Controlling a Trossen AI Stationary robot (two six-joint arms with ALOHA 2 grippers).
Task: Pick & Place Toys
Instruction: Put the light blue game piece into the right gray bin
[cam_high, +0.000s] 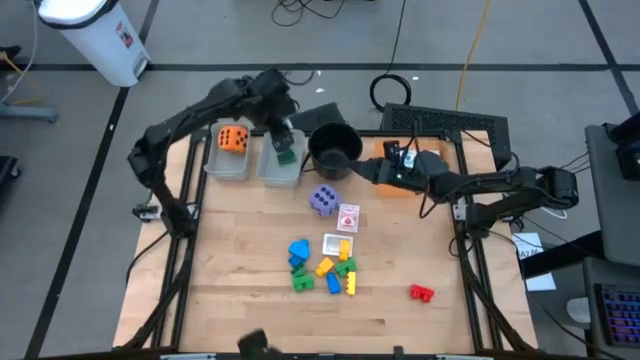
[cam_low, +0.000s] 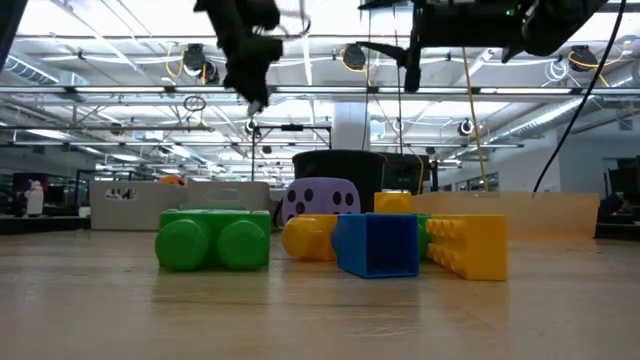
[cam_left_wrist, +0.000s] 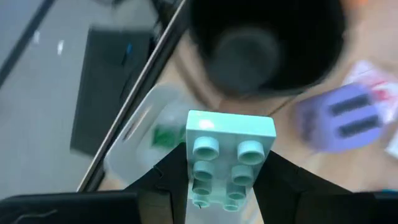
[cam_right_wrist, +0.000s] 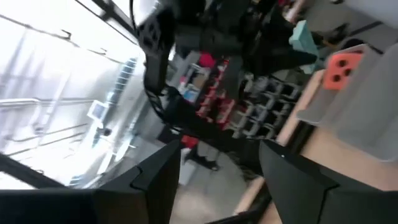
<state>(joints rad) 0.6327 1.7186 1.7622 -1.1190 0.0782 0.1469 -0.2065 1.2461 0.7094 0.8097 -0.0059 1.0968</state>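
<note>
In the left wrist view, the pale green block (cam_left_wrist: 227, 163) is sitting whole in the picture, its lower studs in view between the left pincer (cam_left_wrist: 225, 186) fingers. The purple die (cam_left_wrist: 349, 117) and picture card (cam_left_wrist: 379, 84) beyond are blurring. In the low view, the black pot (cam_low: 338, 175) is sitting half hidden behind the purple die.

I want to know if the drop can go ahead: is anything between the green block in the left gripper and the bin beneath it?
Nothing visible. The left gripper holds the green block above the grey bin.
</note>
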